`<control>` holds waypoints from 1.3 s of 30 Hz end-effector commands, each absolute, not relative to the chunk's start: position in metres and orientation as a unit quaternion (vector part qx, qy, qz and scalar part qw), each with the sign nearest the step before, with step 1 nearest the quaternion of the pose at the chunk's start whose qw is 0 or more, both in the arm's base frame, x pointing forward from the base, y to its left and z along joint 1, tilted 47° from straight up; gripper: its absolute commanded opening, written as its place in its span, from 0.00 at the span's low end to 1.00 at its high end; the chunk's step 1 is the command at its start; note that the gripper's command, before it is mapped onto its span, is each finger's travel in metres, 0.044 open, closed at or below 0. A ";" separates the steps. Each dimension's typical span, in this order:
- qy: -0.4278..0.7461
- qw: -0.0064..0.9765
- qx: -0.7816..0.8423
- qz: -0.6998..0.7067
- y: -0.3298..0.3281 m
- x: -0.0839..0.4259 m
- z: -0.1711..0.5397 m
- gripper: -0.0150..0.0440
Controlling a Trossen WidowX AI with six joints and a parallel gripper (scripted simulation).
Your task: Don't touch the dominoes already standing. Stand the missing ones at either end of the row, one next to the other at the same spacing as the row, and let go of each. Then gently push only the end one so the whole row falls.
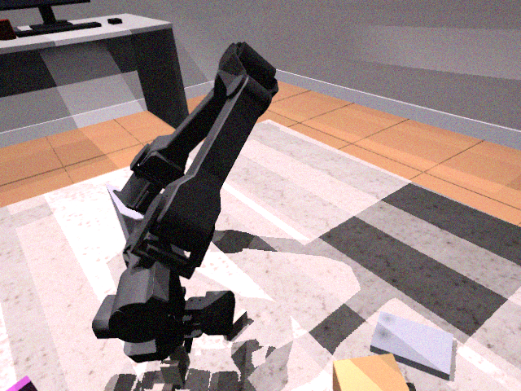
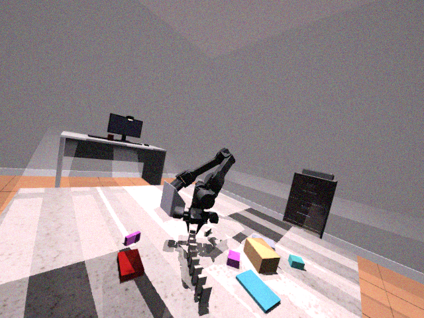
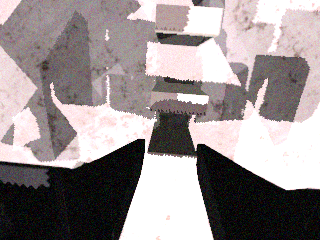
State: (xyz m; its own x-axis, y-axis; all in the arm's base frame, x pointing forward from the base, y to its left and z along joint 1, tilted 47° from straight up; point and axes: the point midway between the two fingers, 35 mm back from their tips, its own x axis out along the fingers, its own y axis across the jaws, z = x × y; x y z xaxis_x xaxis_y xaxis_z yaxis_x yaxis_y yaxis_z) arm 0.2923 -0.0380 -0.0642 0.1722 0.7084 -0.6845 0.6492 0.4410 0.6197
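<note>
My gripper (image 2: 193,231) (image 3: 170,148) points down at the far end of the domino row. Its fingers are a little apart, with a narrow gap on either side of a dark domino (image 3: 172,134) that stands between them. This domino is in line with the row. The standing row runs toward the exterior camera, its near end domino (image 2: 205,298) in front; nearer dominoes (image 3: 175,60) also show in the wrist view. Another dark domino (image 1: 240,324) (image 2: 207,232) lies loose beside the gripper, partly hidden in the top view. The fingertips are hard to make out in the top view.
A red block (image 2: 130,265) and a purple block (image 2: 132,238) are left of the row. Right of it are another purple block (image 2: 233,259), an orange block (image 1: 369,372) (image 2: 262,254), a blue slab (image 2: 258,291), a teal block (image 2: 296,262) and a lavender slab (image 1: 414,343).
</note>
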 end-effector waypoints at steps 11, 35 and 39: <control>0.643 0.552 0.530 0.026 -0.037 0.291 -0.065 1.00; 0.631 0.422 0.638 -0.124 -0.058 0.291 0.029 1.00; 0.618 0.352 0.679 -0.181 -0.025 0.294 0.032 1.00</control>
State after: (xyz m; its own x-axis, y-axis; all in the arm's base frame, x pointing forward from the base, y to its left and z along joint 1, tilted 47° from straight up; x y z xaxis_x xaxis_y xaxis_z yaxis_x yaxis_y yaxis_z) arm 0.2929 -0.0709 0.0281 0.1740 0.6953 -0.6973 0.8843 0.2012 0.4213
